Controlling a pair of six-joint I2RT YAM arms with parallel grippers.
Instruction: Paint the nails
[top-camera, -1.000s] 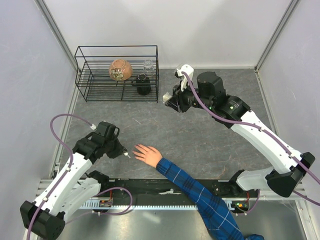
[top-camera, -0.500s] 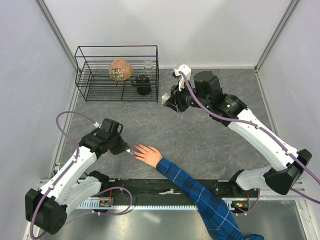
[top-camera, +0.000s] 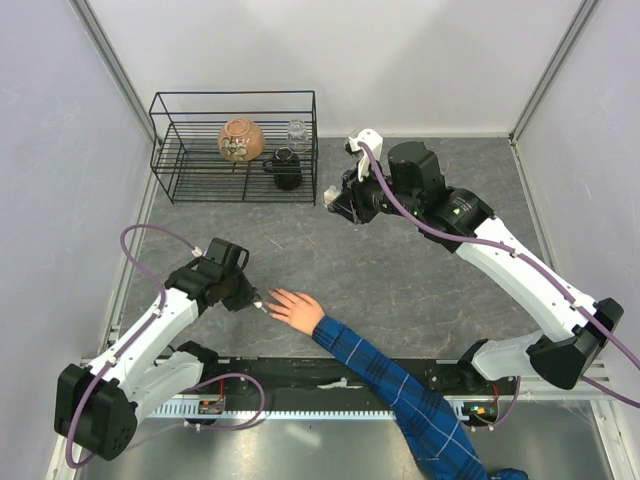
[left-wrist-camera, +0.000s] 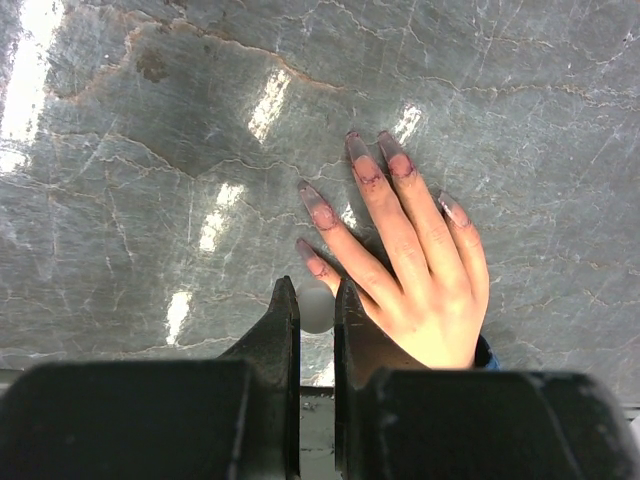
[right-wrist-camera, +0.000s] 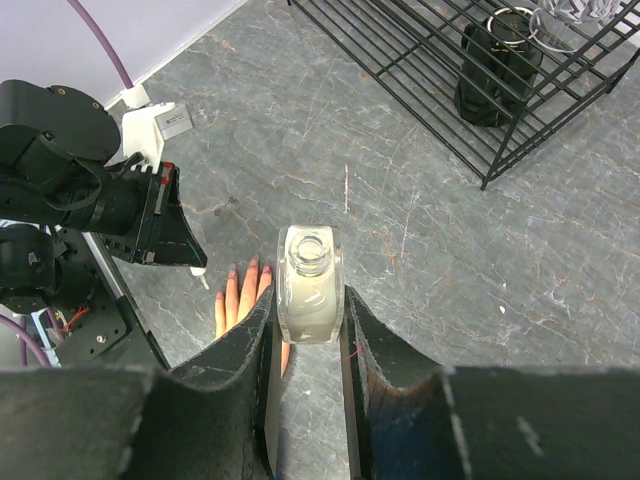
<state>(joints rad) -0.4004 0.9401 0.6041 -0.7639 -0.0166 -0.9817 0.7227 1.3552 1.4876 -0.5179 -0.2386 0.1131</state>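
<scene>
A: What is seen on the table (top-camera: 400, 290)?
B: A hand (left-wrist-camera: 425, 290) is laid flat on it, fingers spread. Well away from the hand, an open bottle (right-wrist-camera: 309, 262) is pinched by the right gripper (right-wrist-camera: 309, 300).
A: And beside the hand?
B: A white cap (left-wrist-camera: 316, 308) is clamped in the left gripper (left-wrist-camera: 315, 288), just beside the nearest finger. The brush under it is hidden.
A: How should the nails (left-wrist-camera: 358, 150) be done?
B: They look tinted. The brush should be lowered lightly onto one nail and drawn from base to tip, and the skin should be avoided.
</scene>
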